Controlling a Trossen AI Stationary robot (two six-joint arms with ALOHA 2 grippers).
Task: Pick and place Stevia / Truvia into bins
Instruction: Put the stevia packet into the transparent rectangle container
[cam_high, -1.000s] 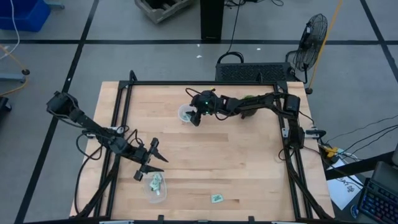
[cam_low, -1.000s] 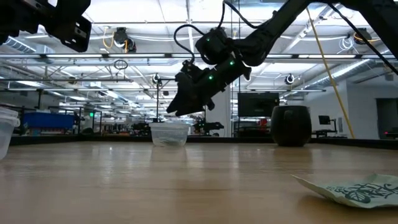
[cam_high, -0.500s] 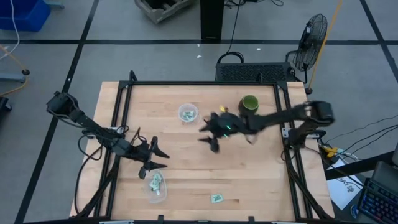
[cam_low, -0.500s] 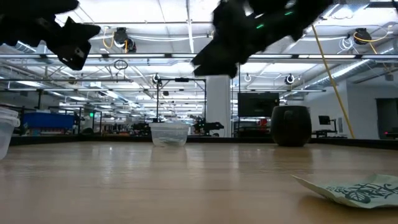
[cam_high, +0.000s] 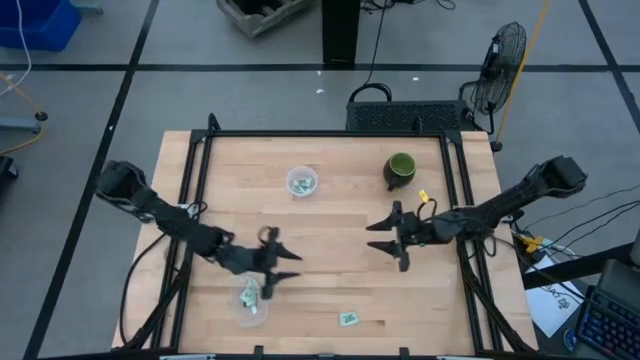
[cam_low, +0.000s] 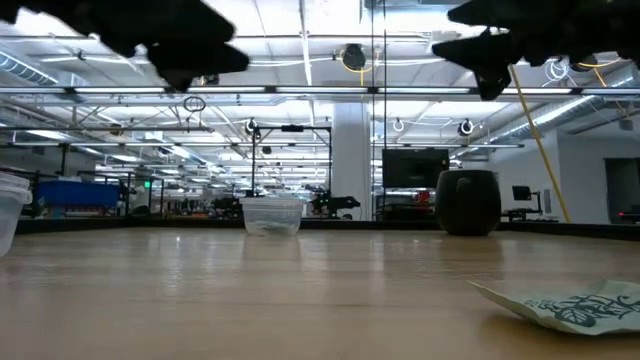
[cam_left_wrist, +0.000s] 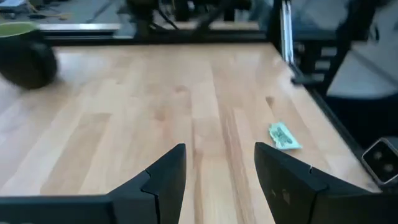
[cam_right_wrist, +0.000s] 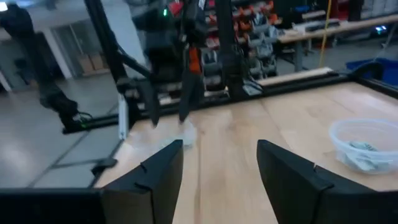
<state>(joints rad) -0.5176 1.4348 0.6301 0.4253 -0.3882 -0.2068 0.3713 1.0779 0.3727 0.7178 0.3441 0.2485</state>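
Note:
One green-and-white Stevia sachet (cam_high: 349, 319) lies flat near the table's near edge; it also shows in the low view as the sachet (cam_low: 570, 305) and in the left wrist view as the sachet (cam_left_wrist: 284, 135). More sachets lie inside the round clear cup (cam_high: 301, 182) and the oval tub (cam_high: 250, 298). My left gripper (cam_high: 283, 270) hangs open just right of the tub, above the table. My right gripper (cam_high: 375, 238) hangs open right of the table's middle. Both wrist views show empty fingers: left gripper (cam_left_wrist: 219, 152), right gripper (cam_right_wrist: 219, 146).
A dark green mug (cam_high: 401, 168) stands toward the far right, beyond the right gripper. A black metal frame (cam_high: 320, 134) borders the tabletop. Bare wood lies between the two grippers and around the loose sachet. The round cup (cam_right_wrist: 364, 146) shows large at the right edge in the right wrist view.
My right gripper has left the round cup and swung fast toward the table's right and near side, staying open. My left gripper has moved toward the table's right, past the oval tub, and stays open. The sachets and containers have not moved.

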